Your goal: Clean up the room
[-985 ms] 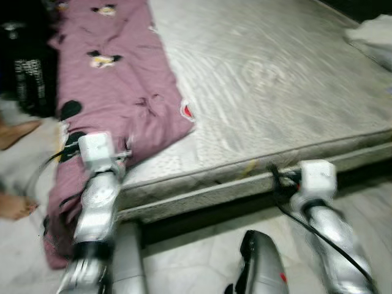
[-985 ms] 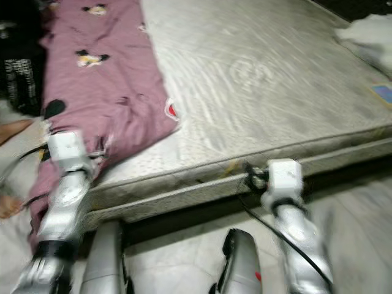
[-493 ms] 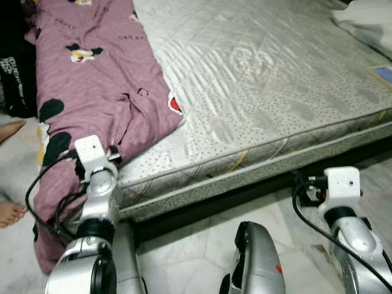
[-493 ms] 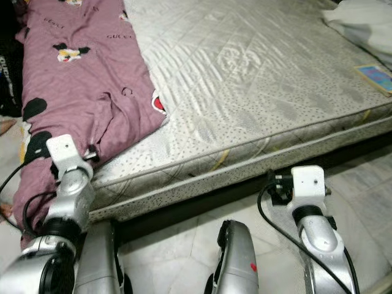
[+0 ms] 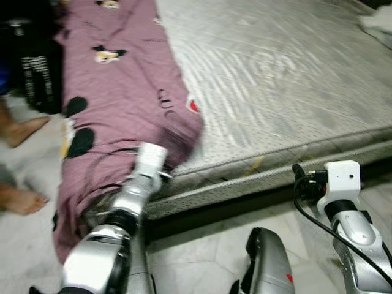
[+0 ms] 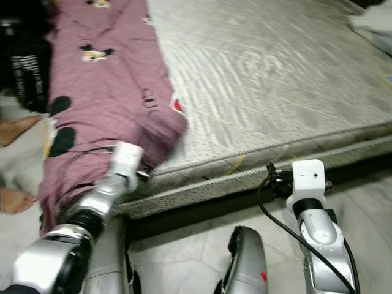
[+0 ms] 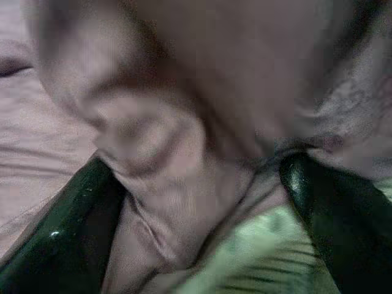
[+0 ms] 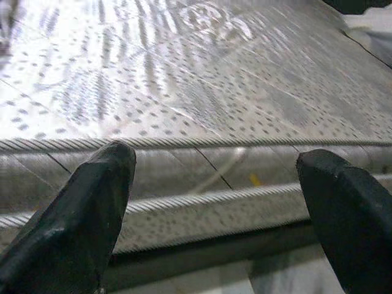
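Note:
A purple blanket [image 5: 122,92] with cartoon prints lies along the left side of a bare grey mattress [image 5: 288,73] and hangs over its near edge. My left arm [image 5: 147,165] reaches to the blanket's hanging corner. In the left wrist view my left gripper [image 7: 196,226] is open, a bunched fold of the purple blanket [image 7: 184,141] between its fingers [image 7: 61,233]. My right arm [image 5: 342,179] is held low in front of the mattress's near edge. My right gripper [image 8: 214,208] is open and holds nothing, facing the mattress side [image 8: 184,165].
A person's bare feet [image 5: 24,130] stand on the floor at the left beside a dark bag [image 5: 37,79]. White cloth [image 5: 380,21] lies on the mattress's far right. Pale tiled floor [image 5: 202,257] runs along the bed in front of me.
My left arm has stretched forward and to the right onto the blanket's corner at the mattress edge. The camera has swung a little; the right arm is about where it was.

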Tool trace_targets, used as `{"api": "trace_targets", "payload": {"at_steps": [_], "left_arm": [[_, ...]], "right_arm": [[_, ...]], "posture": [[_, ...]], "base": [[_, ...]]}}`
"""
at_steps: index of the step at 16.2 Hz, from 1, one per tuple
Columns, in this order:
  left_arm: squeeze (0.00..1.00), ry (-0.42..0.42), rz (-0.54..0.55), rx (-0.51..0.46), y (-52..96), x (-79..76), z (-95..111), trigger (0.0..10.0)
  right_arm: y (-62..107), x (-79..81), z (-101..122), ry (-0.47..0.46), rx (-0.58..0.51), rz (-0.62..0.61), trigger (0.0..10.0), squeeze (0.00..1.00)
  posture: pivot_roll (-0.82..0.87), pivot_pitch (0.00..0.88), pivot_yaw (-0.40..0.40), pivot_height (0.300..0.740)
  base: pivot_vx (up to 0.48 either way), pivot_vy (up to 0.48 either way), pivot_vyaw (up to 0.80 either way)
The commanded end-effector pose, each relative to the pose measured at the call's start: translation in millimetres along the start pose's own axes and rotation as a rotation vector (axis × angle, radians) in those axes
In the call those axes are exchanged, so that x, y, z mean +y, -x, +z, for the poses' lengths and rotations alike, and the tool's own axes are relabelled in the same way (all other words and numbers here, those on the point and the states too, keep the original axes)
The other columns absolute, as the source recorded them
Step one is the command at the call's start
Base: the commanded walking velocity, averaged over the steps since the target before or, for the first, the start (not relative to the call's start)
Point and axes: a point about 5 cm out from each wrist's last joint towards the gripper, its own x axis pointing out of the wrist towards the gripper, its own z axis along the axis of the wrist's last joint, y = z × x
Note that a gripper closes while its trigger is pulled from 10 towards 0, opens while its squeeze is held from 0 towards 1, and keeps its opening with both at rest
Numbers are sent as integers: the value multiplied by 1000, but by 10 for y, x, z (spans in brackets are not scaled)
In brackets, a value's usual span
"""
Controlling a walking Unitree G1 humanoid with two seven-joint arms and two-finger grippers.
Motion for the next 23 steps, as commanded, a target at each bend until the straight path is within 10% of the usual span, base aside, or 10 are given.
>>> {"api": "trace_targets", "payload": {"at_steps": [1, 6, 14, 18, 20, 23], "left_arm": [[0, -94, -249, 35, 6, -504, -57, 10000], [0, -234, -615, -173, 164, -996, 70, 10000], [0, -210, -600, -649, 375, -955, 944, 10000], [0, -3, -161, -780, 350, -326, 1316, 10000], [0, 161, 106, -549, 175, 195, 1034, 10000], [0, 182, 188, -242, 41, 496, 572, 10000]], "right_arm": [[-15, -9, -9, 0, 3, -9, 10000, 0], [-83, 75, 4, -16, -8, -2, 10000, 0], [-172, 149, 12, -34, -25, -5, 10000, 0], [-185, 170, -1, -45, -30, -14, 10000, 0], [-163, 159, -23, -48, -26, -21, 10000, 0], [-135, 149, -42, -46, -15, -20, 10000, 0]], "posture": [[-174, 100, -36, 506], [-155, 85, -33, 506], [-130, 66, -20, 506], [-121, 65, -9, 506], [-124, 71, -8, 506], [-134, 83, -10, 506]], "base": [[0, 0, 0], [0, 0, 0], [0, 0, 0], [0, 0, 0], [0, 0, 0], [0, 0, 0]]}}
